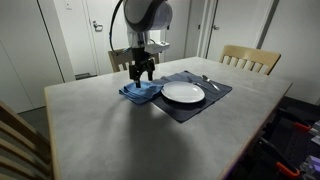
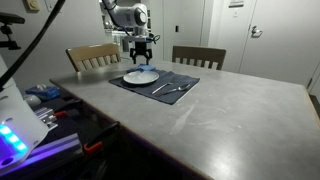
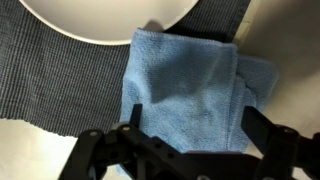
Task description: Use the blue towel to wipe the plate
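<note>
Hanging spread wide over the blue towel, the pincer has the plate just beside on a placemat.

A grey table stands among wooden chairs, with pale closed doors behind.

Exterior cams sat back at different corners of the table, both looking across at the plate — wrist cam pointed straight down, right over the towel.
</note>
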Controlling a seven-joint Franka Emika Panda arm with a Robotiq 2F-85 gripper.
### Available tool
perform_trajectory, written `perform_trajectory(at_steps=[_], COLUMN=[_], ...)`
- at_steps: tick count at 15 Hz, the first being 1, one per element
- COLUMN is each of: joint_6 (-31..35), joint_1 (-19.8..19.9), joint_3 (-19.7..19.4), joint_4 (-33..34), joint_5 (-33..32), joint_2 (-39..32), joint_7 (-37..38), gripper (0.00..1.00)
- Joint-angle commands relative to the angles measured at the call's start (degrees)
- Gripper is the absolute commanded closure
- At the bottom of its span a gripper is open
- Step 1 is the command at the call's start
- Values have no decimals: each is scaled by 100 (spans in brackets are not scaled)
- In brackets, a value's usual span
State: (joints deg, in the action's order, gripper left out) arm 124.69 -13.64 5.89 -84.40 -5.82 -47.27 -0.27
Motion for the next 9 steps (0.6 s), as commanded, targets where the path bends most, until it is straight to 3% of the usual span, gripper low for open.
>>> perform_trajectory(at_steps=[1,9], joint_6=[-163,-195], joint_1=[-40,-77], joint_3=[-16,-21], joint_4=[313,590], joint_5=[46,72], joint_2=[-190,-382], joint_7=[132,277], gripper=[0,0])
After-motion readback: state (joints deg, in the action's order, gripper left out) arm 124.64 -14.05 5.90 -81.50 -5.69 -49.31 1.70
